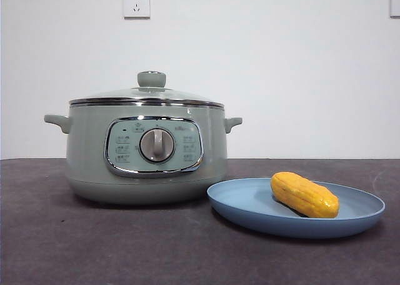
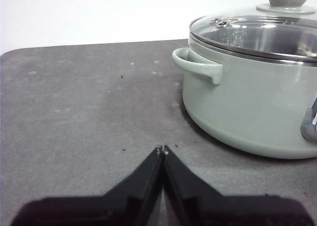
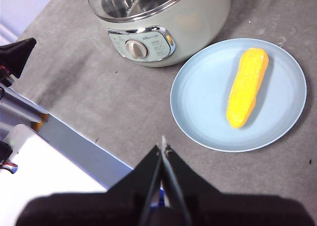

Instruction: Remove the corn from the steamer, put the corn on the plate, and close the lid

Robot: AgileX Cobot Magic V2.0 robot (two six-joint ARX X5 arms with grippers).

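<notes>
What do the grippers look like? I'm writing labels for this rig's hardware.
Both look alike: the left gripper and the right gripper each have two matte black, wedge-shaped jaws tapering from a broad black base to a thin tip. No cables, markings or sleeves show on either.

Left tool (image 2: 162,149) and right tool (image 3: 163,145) hover, jaws closed.
</notes>
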